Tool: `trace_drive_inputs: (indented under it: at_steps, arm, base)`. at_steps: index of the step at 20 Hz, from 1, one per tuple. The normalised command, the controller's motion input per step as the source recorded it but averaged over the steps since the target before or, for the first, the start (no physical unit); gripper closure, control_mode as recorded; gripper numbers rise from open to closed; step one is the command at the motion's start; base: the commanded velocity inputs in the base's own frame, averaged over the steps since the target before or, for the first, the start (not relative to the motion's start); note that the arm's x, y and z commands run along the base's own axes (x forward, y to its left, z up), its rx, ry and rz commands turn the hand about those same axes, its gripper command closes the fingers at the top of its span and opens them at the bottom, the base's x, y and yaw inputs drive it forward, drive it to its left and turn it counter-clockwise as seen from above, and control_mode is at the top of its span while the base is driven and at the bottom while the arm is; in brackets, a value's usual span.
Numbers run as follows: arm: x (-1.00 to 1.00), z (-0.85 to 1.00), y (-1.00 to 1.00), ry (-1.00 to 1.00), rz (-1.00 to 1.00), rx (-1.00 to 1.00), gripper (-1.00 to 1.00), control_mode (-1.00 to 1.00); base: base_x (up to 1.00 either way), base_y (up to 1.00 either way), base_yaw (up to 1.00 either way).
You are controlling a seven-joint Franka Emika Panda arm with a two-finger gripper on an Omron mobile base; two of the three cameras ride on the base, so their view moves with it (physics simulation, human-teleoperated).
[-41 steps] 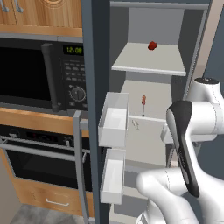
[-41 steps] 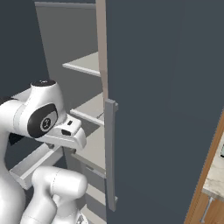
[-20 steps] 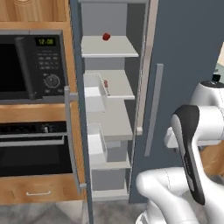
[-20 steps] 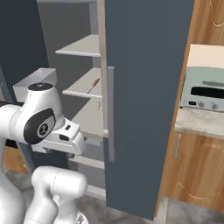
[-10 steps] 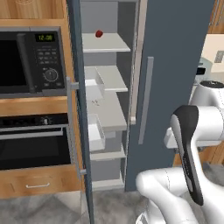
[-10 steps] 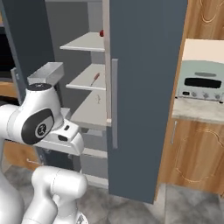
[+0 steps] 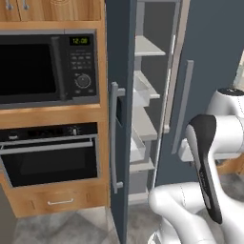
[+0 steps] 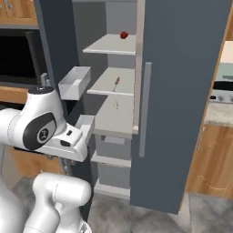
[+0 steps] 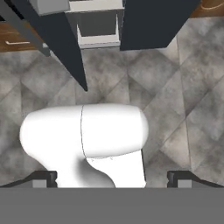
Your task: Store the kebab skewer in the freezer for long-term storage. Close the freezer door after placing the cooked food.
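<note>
Freezer (image 8: 116, 86): a tall narrow compartment with pale walls and whitish shelves, standing open between its own door and the plain door to its right.

Skewer (image 8: 115, 82): lies on the freezer's middle shelf, its near end close to the shelf's front edge, the dark reddish meat at its far end. Nothing touches it.

Small red item (image 8: 123, 35): sits on the freezer shelf above the skewer, near the back wall.

Freezer door (image 7: 119, 95): swung out from the freezer's left side and seen almost edge-on in the left base view, its grey bar handle (image 7: 114, 136) running down the outer face. White bins (image 8: 75, 82) hang on its inner face, level with the skewer's shelf.

Plain door (image 8: 179, 91): shut, just right of the freezer, with a long vertical handle near the edge next to the freezer.

Microwave (image 7: 47, 66): black, left of the freezer door, set in wooden cabinets.

Oven (image 7: 50, 155): black, directly below the microwave, left of the freezer door.

Toaster oven (image 8: 223, 79): pale, on a counter right of the plain door.

Gripper (image 9: 112, 177): points down at the grey tiled floor in front of the freezer, well apart from the skewer. The two dark finger tips (image 9: 43, 177) stand wide apart at either side of the hand view, with nothing held between them.
</note>
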Motion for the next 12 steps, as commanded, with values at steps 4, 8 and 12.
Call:
trace_drive_inputs:
  at_steps: [4, 8, 12]
  arm:
    - [0.00, 0.00, 0.00, 0.00, 0.00, 0.00, -1.00, 1.00]
    - [0.00, 0.00, 0.00, 0.00, 0.00, 0.00, -1.00, 1.00]
    - [0.00, 0.00, 0.00, 0.00, 0.00, 0.00, -1.00, 1.00]
  base:
    - [-0.17, 0.60, -0.01]
    - [-0.23, 0.53, 0.00]
    - [-0.52, 0.12, -0.02]
